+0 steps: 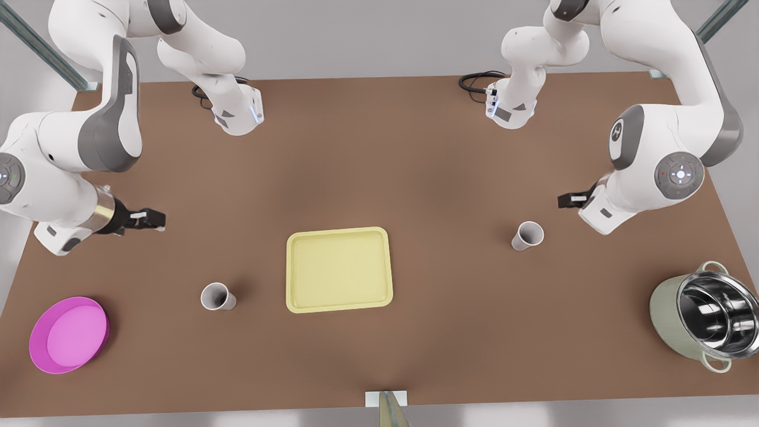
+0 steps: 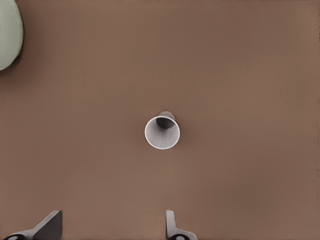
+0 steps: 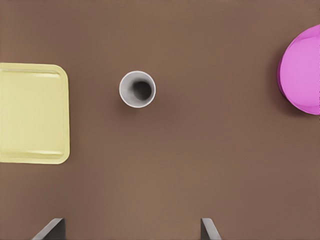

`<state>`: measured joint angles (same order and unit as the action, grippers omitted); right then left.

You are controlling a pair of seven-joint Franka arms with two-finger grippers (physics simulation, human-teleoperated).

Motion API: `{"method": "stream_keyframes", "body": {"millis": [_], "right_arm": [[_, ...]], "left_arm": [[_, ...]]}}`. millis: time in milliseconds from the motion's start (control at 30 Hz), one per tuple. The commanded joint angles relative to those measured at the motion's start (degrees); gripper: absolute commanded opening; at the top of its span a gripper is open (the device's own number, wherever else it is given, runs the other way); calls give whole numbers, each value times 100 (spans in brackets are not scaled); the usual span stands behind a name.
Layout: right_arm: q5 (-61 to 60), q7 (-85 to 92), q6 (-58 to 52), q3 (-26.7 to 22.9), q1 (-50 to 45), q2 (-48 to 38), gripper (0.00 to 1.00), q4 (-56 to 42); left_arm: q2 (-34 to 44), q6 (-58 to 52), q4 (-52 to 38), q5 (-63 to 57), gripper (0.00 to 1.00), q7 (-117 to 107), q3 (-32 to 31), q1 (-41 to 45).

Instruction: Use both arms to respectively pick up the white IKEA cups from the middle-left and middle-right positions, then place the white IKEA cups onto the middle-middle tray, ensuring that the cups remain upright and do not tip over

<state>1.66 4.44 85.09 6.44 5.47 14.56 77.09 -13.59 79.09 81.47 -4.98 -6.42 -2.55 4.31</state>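
While both cups stand upright on the brown bench [image 1: 415, 178], neither hand has hold of anything. In the front view the yellow tray [image 1: 338, 269] lies in the middle; one white cup [image 1: 217, 296] stands to the front view's left of it, near the pink bowl [image 1: 68, 334] at the near left corner, and the other cup [image 1: 527, 235] stands to the front view's right, farther back, with the steel pot [image 1: 705, 323] near the right edge. The right hand [image 1: 155, 220] hangs above the bench on the front view's left, behind the left cup and well apart from it; the left hand [image 1: 568, 200] hangs on the front view's right, near the right cup but not touching it. In the left wrist view the cup [image 2: 162, 132] stands alone on bare bench, a pale green edge of the pot [image 2: 9, 37] in the corner, and the left hand [image 2: 112, 225] has its fingers [image 2: 50, 226] spread wide and empty. In the right wrist view the cup [image 3: 137, 89] stands between the tray [image 3: 32, 112] and the bowl [image 3: 301, 77], closer to the tray and touching neither; the right hand [image 3: 131, 230] likewise has its fingers [image 3: 53, 229] wide apart, gripping nothing.
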Motion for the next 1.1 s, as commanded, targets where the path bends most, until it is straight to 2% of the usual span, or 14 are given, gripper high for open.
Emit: {"method": "stream_keyframes", "body": {"millis": [0,100,300,533,733,933,967,1000,1067], "right_arm": [[1,373,403,6,7,3,100,43],[1,382,411,-3,-2,187,100,52],[124,382,1211,-3,7,1084,100,16],[18,294,2371,6,24,1927,100,-36],[-43,92,2407,41,-28,2683,100,-810],[18,83,2459,32,-63,2806,100,-704],[18,66,2451,32,-63,2806,100,-616],[36,65,2442,32,-99,2806,100,-564],[45,57,2442,32,-116,2815,100,-537]], "left_arm": [[14,264,0,-3,100,-299,0,0],[-73,536,263,-3,100,-308,44,0],[-170,3709,2548,173,100,-53,351,-36],[-416,4492,3032,437,100,-53,395,-106],[-513,4650,3524,428,100,-53,474,-167],[-777,4659,3586,560,100,-62,474,-124],[-803,4659,3586,560,98,-62,474,-124],[-803,4659,3586,560,75,-62,474,-124],[-803,4659,3586,850,59,-62,466,-106]]}}
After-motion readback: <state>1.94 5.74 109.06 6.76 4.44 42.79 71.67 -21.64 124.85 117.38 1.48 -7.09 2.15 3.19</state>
